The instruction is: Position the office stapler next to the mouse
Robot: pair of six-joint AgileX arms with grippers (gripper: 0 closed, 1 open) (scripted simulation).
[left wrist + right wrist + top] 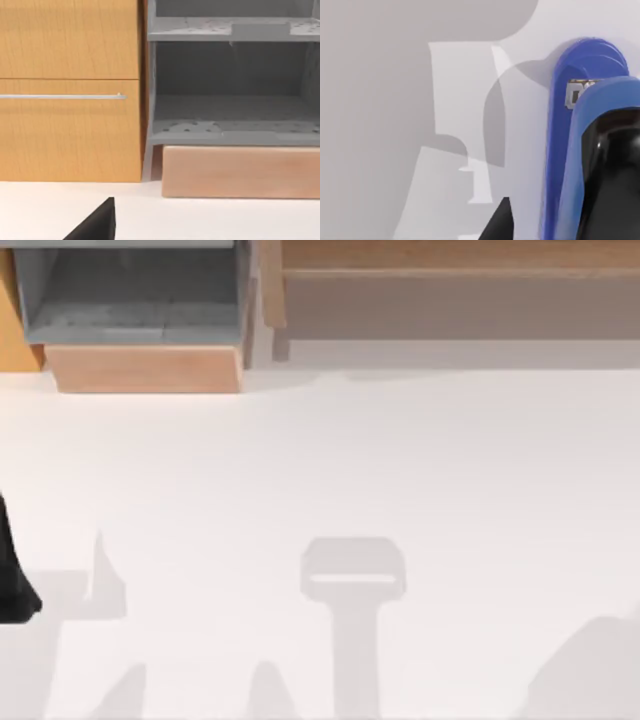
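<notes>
Office stapler [580, 150] flat on the white table [400, 460], close under the right pincer, presumably for grasping. Cannot tell either pincer's state; left arm [12, 580] parked at the table's left edge.

1 office stapler [560, 150] lies on 1 white worktop [400, 460]; behind stand 1 wooden cabinet [70, 125] and 1 grey shelf unit [230, 75].

Illumination is bright and even across the white table [400, 460], with no glare on its surface. Light grey shadows with clear edges fall along the near edge in the top view, including one T-shaped shadow [352, 610]. In the right wrist view, overlapping shadows of two densities cross the table beside the office stapler [570, 150], whose black upper arm carries a small specular highlight. All three views are slightly soft.
</notes>
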